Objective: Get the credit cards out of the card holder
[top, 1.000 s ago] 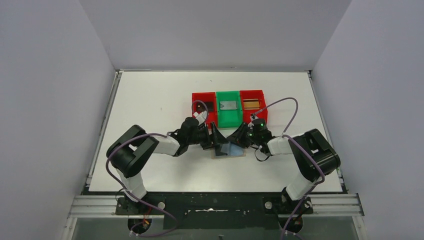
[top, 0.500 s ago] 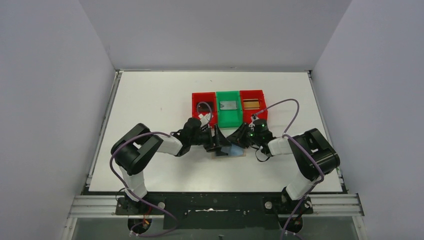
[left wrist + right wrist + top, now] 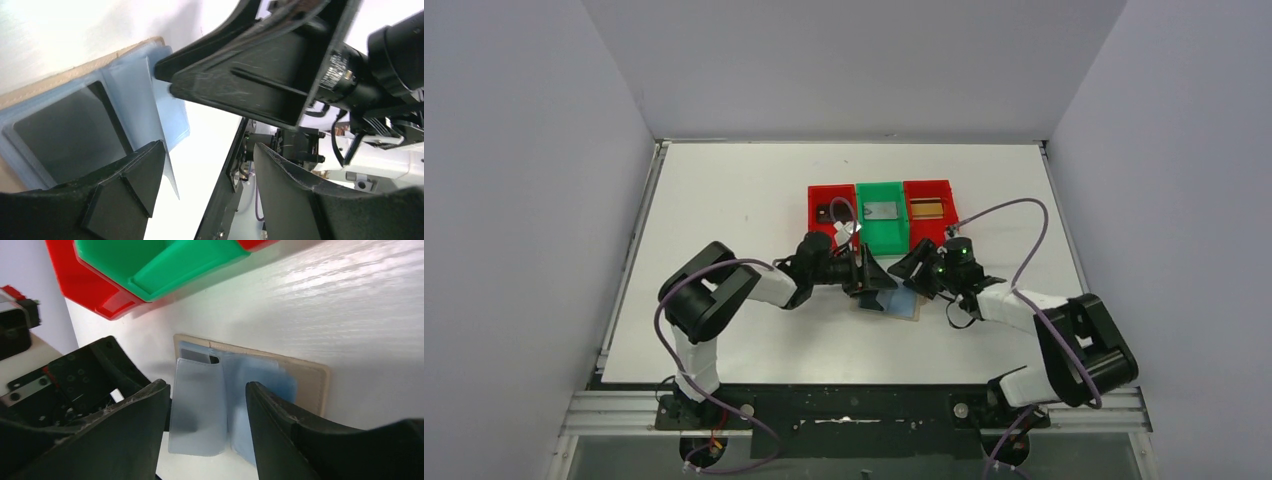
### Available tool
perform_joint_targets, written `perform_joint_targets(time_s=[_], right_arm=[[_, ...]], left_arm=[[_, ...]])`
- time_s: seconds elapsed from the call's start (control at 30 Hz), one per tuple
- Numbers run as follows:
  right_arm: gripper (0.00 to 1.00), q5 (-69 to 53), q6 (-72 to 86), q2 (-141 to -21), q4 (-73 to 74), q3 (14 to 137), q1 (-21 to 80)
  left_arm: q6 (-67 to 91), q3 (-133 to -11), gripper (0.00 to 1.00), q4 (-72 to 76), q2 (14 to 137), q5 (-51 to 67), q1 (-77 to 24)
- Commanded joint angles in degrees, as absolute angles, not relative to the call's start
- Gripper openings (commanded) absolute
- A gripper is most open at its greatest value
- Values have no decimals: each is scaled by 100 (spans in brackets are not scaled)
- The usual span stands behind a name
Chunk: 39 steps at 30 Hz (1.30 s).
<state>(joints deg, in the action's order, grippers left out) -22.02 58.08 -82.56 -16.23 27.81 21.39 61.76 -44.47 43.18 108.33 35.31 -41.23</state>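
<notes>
1. Low centre of the top view: the card holder (image 3: 902,305), open flat on the table (image 3: 724,200), with a tan rim and its light blue lining facing up. From above, your two arms' fingers hide its upper left part, so you cannot read the pockets there.
2. The left gripper (image 3: 207,150): fingers spread, the raised edge of a translucent blue flap between them, by one finger. Only its wrist view shows you a clear pocket with a dark patch inside; whether that is a card or a shadow cannot be told. The holder is cut off at that frame's left edge.
3. The right gripper (image 3: 206,387): fingers spread either side of a translucent blue flap (image 3: 197,410), not pinching it. The flap is blurred.
4. Upper centre of the top view: the left red bin (image 3: 812,205), the green bin (image 3: 882,240) and the right red bin (image 3: 951,215) stand side by side. They hold a dark card (image 3: 823,213), a silver-grey card (image 3: 881,211) and a gold-brown card (image 3: 927,208), each too small to read.
</notes>
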Motion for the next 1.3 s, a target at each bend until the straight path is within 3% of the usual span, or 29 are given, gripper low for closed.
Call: perform_joint_targets(time_s=[0.0, 0.3, 0.57, 0.87, 1.1, 1.27], right_arm=[[59, -1345, 5544, -7517, -782, 2754, 2066], [60, 347, 5945, -6175, 902, 2596, 1844], [60, 45, 5861, -5494, 635, 2397, 1590], [59, -757, 5447, -5710, 71, 2663, 1591], [53, -999, 5149, -6146, -155, 3011, 2075], [51, -1201, 5493, -6959, -591, 3153, 2542]], left_arm=[[6324, -4891, 64, 5070, 11160, 3972, -4206], [5824, -5503, 63, 4084, 11482, 3996, -4512], [5389, -5579, 61, 3297, 11601, 3783, -4658], [4616, -5284, 61, 2415, 10166, 2492, -4620], [4803, -4194, 61, 2166, 8807, 1143, -4128], [5532, -3158, 60, 2686, 8326, 1713, -3123]])
